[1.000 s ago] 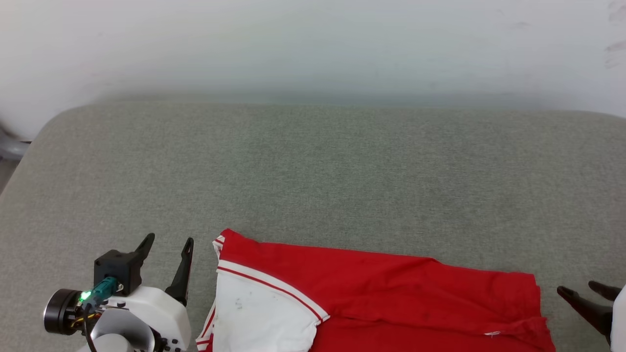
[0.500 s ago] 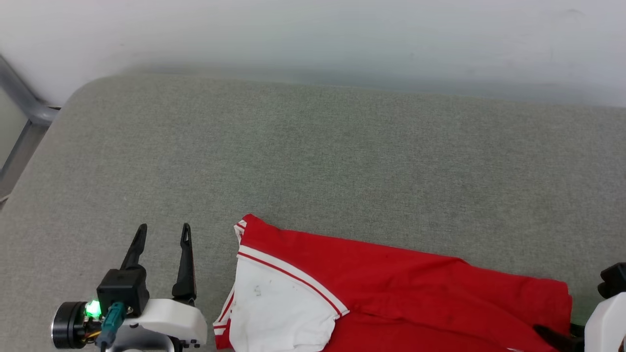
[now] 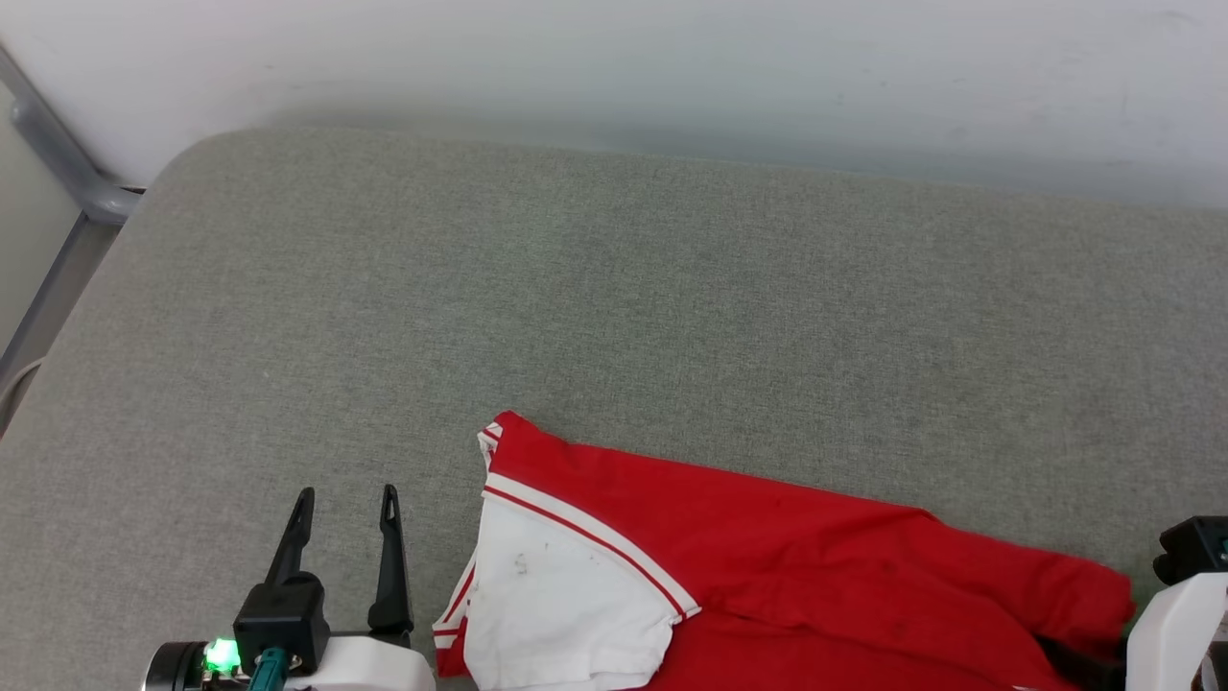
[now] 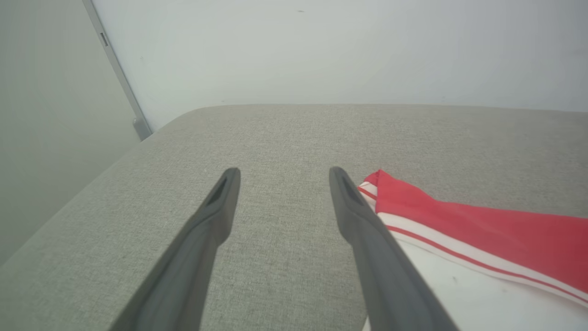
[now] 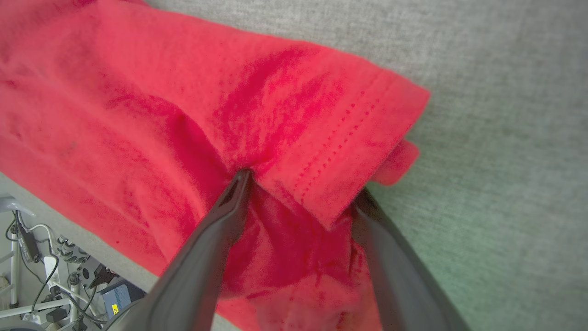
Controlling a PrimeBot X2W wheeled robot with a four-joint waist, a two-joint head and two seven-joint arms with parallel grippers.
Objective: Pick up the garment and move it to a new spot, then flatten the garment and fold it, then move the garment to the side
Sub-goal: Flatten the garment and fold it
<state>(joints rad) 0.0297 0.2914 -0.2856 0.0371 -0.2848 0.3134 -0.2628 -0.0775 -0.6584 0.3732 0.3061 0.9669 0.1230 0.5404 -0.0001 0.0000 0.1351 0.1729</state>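
The garment lies along the bottom of the head view, from lower middle to lower right, on the grey padded surface. Its white sleeve sits at the left end and its red body runs right, with soft creases and layers doubled at the hem.

The whole head picture has slid over the last second, and a rail has come in at the upper left. That is the camera turning, not the garment travelling.

What has really changed is the right tool. A second ago it stood at the right edge, clear of the cloth with bare surface between. Now, in its own wrist view, its fingers are spread wide astride the hem corner, with the cloth draped over the gap between them. They are not pinching it.

The left tool has swung from a tilt to point straight up the frame. It is spread too, holds nothing, and stands just left of the sleeve, apart from it.

I judge the right tool is placed to close on the hem end. Such a grip would suit lifting, drawing the cloth flat, or shifting it aside, and this view does not settle which. With the cloth in layers there, the grip may take more or fewer than wanted.
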